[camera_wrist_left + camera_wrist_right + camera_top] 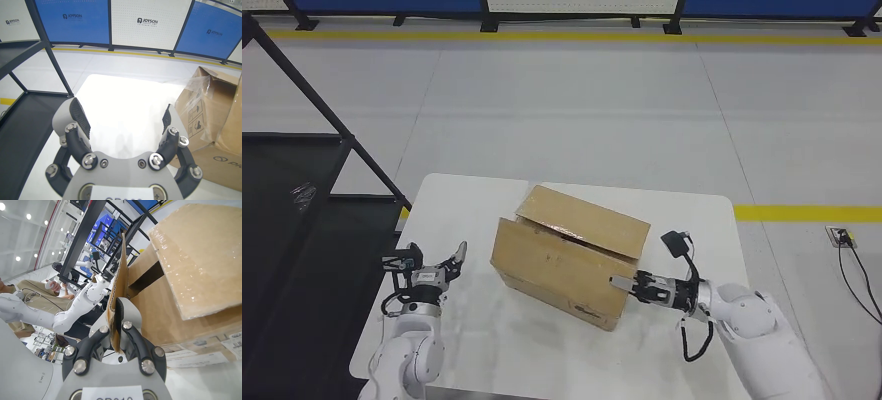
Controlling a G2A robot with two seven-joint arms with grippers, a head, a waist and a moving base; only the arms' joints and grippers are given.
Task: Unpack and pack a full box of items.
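A brown cardboard box [567, 250] stands in the middle of the white table [467, 205], its top flaps partly lifted and clear tape peeling at a corner [198, 85]. My left gripper [437, 257] rests over the table to the box's left, open and empty [121, 108], its nearer finger close to the box wall [208, 113]. My right gripper [627, 285] sits at the box's right end. It is shut on the edge of a side flap [119, 279], which stands between its pads [119, 311]. The box body [189, 266] lies just beyond.
A black metal rack [302, 220] stands off the table's left edge, close to the left arm. Bare table surface lies in front of the box [532, 350] and behind it. A yellow line [807, 212] crosses the floor at right.
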